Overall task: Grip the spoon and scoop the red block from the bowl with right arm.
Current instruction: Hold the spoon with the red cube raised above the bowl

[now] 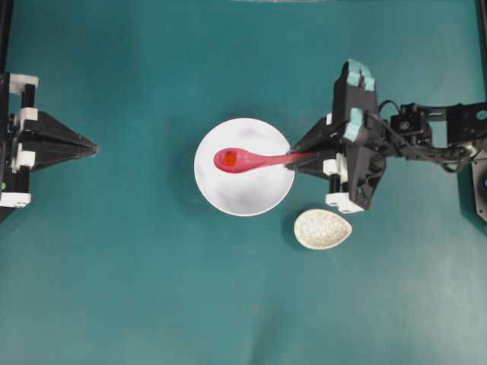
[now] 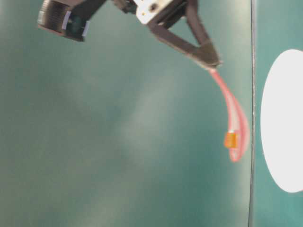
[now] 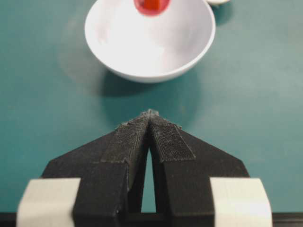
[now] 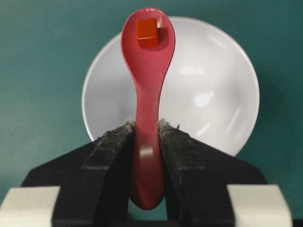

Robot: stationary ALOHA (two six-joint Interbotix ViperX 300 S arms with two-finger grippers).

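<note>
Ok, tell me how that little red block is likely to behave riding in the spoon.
The red block lies loose in the glossy spoon, nothing pinning it, so it could slide if the spoon tips. Flat faces suggest sliding, not rolling. It looks tiny, probably light, so a jolt from the right gripper might bounce it out.

Even, bright light from above; the bowl (image 3: 149, 52) throws a soft shadow on the counter (image 3: 246, 104). Glare spots mark its inside. The table-level view is blurred and hazy

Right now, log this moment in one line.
right hand: shut on spoon | red block: in spoon | spoon over bowl | left hand: shut, idle
</note>
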